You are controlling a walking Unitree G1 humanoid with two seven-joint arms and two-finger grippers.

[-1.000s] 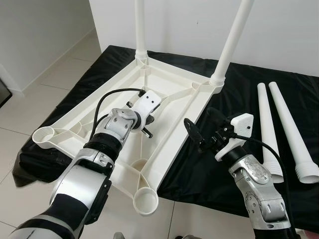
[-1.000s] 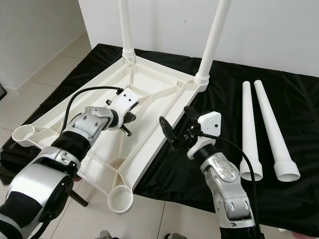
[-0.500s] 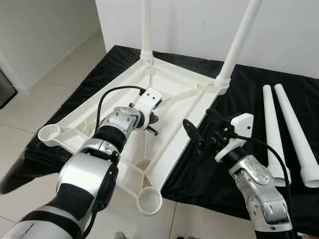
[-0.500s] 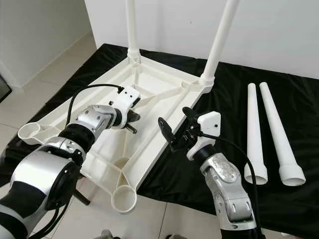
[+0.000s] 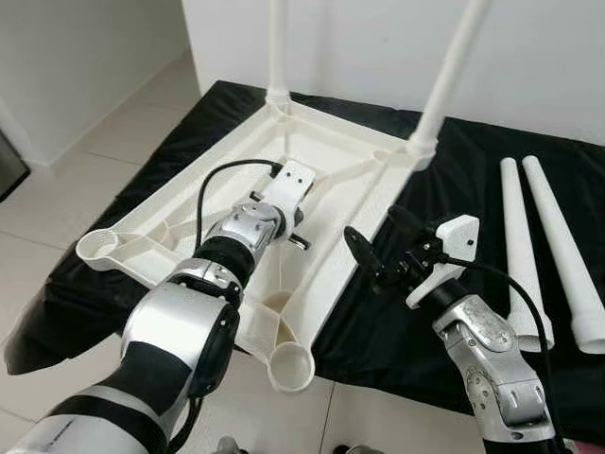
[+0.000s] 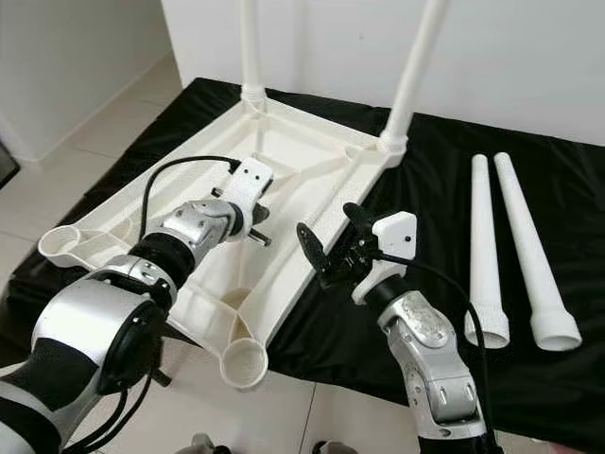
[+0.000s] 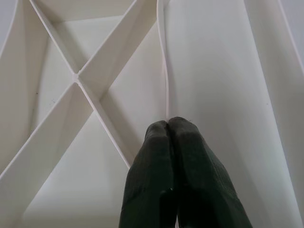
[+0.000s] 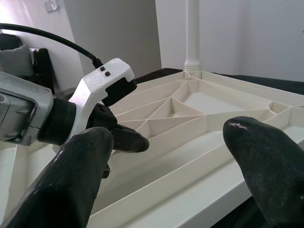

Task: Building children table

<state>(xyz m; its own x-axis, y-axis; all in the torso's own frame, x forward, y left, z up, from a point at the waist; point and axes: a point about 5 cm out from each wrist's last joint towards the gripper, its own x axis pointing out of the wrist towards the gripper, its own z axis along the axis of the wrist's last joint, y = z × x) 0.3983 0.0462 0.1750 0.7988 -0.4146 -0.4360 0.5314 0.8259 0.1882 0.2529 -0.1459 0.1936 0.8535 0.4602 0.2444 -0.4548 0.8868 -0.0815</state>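
Tabletop (image 5: 331,180) lies upside down on black cloth (image 5: 444,312), two legs (image 6: 413,71) fitted. Your left gripper (image 7: 169,124), fingers closed, grips a rib inside it. Your right gripper (image 6: 329,241) hovers wide open beside its rim; two loose legs (image 6: 487,246) lie beyond.

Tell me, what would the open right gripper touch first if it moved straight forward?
Probably the near side rim of the upside-down white plastic tabletop. The right gripper points at it from beside that edge, fingers spread. Depth is unclear.
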